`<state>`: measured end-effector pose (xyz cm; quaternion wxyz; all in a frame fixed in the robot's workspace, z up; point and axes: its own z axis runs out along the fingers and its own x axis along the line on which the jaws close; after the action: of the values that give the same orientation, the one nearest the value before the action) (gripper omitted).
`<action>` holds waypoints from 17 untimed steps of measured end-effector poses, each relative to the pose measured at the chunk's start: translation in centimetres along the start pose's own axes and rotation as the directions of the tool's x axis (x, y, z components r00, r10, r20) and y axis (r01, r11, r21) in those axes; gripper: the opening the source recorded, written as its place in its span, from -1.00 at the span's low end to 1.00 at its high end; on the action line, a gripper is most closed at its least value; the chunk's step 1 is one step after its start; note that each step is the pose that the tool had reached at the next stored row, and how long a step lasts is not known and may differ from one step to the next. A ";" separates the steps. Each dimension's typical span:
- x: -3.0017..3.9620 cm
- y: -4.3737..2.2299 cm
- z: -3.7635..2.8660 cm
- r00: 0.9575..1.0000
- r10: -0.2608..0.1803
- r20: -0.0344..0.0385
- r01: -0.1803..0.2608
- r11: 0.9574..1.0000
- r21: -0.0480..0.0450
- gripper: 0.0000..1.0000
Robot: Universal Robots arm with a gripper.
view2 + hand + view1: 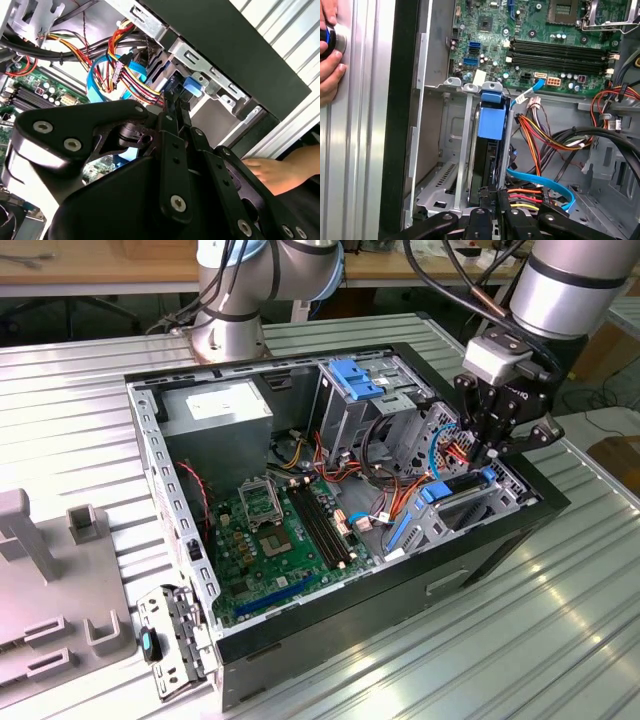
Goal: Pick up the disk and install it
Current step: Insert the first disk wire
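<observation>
Disk (490, 145) stands edgewise in cage (462, 165), hand (499, 196) gripping.

**Ribbed metal bench, wooden desk behind**

The bench (560, 620) is silvery metal with long parallel ribs, bright with reflected light. A grey fixture (45, 590) stands at the exterior view's left. Behind runs a wooden desk (100, 265), dark beneath. A brown cardboard box (612, 345) sits at the exterior view's right.
</observation>
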<state>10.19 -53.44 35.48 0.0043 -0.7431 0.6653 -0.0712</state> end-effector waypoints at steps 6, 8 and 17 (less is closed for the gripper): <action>0.24 0.05 0.24 0.998 0.065 -0.009 -0.065 0.998 -0.007 -0.66; 0.26 0.08 0.38 0.998 0.065 -0.008 -0.066 0.998 -0.007 -0.66; 0.18 0.36 0.91 0.998 0.069 -0.009 -0.069 0.998 -0.008 -0.66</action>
<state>9.96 -53.74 34.56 0.0009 -0.7195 0.6908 -0.0717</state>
